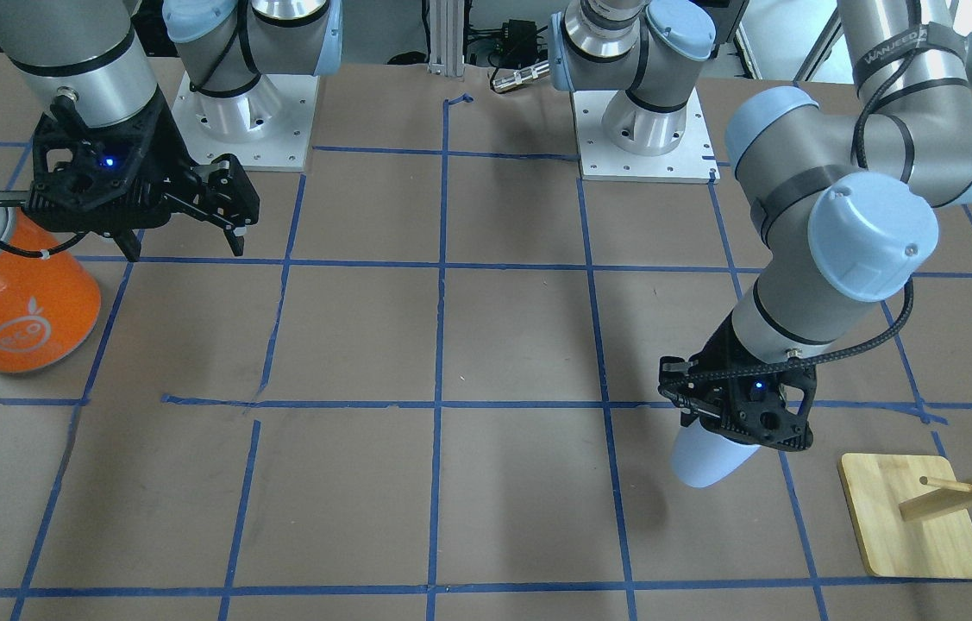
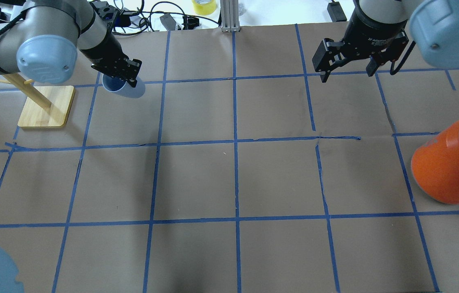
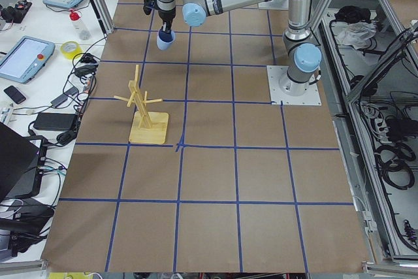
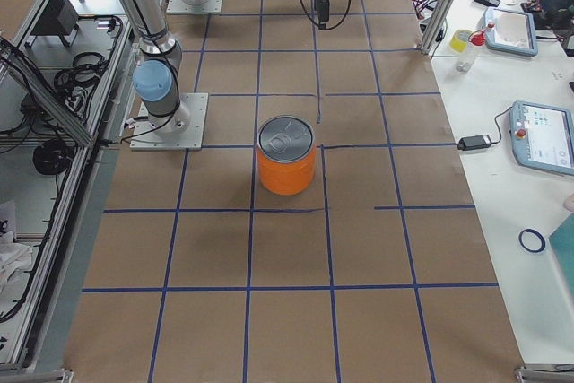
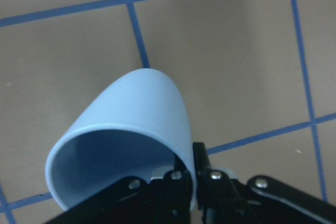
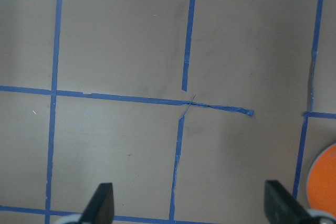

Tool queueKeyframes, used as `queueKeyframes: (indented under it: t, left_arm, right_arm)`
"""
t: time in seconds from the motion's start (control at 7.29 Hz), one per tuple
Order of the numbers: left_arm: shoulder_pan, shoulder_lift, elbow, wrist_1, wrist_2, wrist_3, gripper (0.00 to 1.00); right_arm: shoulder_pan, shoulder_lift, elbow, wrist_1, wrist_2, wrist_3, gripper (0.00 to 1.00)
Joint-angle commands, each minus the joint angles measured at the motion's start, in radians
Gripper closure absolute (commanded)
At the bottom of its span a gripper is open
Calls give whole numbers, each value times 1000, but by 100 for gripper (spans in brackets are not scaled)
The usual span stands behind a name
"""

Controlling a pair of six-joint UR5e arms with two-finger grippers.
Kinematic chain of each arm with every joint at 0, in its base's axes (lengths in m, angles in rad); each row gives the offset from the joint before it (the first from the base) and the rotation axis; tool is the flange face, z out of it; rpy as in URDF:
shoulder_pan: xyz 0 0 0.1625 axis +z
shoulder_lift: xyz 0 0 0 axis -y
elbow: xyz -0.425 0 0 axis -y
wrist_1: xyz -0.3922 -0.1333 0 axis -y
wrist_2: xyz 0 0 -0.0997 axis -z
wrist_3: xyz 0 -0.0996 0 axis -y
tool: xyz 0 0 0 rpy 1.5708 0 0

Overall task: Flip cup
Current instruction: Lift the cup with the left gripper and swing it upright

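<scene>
Since the left pincer (image 5: 193, 176) is clamped on just a thin bit of the cup's (image 5: 142, 108) rim, we reckon the smooth wall could slip out mid-turn and drop onto the table (image 2: 233, 183). The cup hangs tilted above the table (near the wooden stand (image 2: 46, 108)). The right pincer (image 2: 347, 73) gapes wide, holding nothing.

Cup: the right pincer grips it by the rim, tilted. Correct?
No. The left pincer grips the cup by the rim, tilted. The overhead view shows it on the arm coming in from the left. The right pincer is open and empty.
</scene>
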Motion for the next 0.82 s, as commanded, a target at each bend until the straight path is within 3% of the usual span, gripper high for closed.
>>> queueKeyframes:
  t: [0.0, 0.14, 0.69]
  left_arm:
    - [21, -77, 49, -35, 118, 107, 100]
    - [22, -93, 74, -102, 130, 109, 100]
    - [22, -185, 126, -135, 117, 104, 100]
  right_arm:
    - [1, -1, 2, 1, 0, 0, 0]
    - [1, -1, 2, 4, 0, -2, 0]
    - [1, -1, 2, 6, 2, -2, 0]
